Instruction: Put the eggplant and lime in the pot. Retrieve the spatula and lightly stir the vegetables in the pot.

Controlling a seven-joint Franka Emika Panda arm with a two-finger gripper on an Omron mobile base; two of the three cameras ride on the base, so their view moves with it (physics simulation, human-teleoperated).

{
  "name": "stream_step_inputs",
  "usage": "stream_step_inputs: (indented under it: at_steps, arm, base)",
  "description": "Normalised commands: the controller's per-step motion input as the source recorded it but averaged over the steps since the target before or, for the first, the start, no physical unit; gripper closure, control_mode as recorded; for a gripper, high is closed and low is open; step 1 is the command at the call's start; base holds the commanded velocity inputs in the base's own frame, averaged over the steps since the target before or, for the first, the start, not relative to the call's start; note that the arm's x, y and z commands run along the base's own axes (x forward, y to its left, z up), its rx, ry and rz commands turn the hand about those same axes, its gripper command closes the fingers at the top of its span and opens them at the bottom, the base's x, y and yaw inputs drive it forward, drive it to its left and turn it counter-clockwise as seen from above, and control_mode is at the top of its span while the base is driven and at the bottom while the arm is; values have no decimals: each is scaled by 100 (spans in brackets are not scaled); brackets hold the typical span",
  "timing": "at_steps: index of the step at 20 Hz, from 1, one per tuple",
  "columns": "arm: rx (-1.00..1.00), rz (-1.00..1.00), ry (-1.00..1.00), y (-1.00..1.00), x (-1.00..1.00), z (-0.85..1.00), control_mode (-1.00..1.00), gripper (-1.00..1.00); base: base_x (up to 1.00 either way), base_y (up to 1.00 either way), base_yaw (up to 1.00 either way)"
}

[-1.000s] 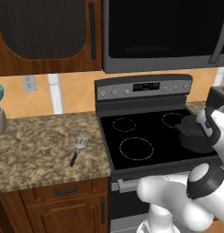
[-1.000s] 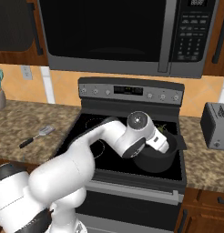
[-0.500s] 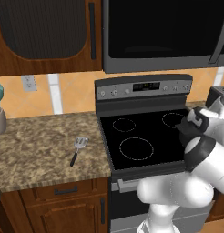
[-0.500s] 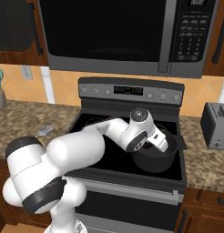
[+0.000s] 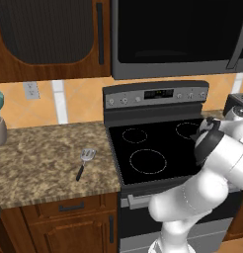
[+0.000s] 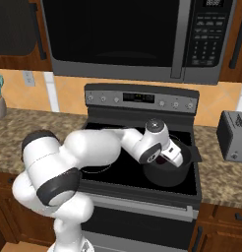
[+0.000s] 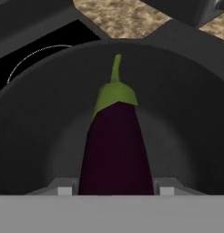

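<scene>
Claw (image 7: 114,191) gripping eggplant (image 7: 114,145), stem pointing into pot (image 7: 41,127)

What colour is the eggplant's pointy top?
Light green, above the glossy dark purple eggplant body; the hand view shows it best.

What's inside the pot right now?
The eggplant, stem pointing away from the hand, between the fingers of the gripper inside the pot. No lime visible there; the eggplant hides the floor beneath it.

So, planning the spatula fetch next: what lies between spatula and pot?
Left base view: bare counter, then stovetop burner rings between spatula and pot.
</scene>
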Motion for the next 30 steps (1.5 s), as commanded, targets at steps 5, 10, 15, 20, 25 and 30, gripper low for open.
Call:
stream_step_inputs:
  at_steps: [5,10,15,20,25,30]
  arm:
    - [0,5,0,-1,-19,30,-100,-100]
    - [0,6,0,16,-52,59,-100,-100]
    - [-5,21,0,92,-91,41,-100,-100]
    - [-15,27,2,100,-63,9,-100,-100]
    - [-24,19,0,100,-39,1,-100,-100]
    - [-36,7,-1,100,-11,0,-100,-100]
  base:
    - [0,0,0]
    - [0,0,0]
    - [0,0,0]
    - [0,0,0]
    - [0,0,0]
    - [0,0,0]
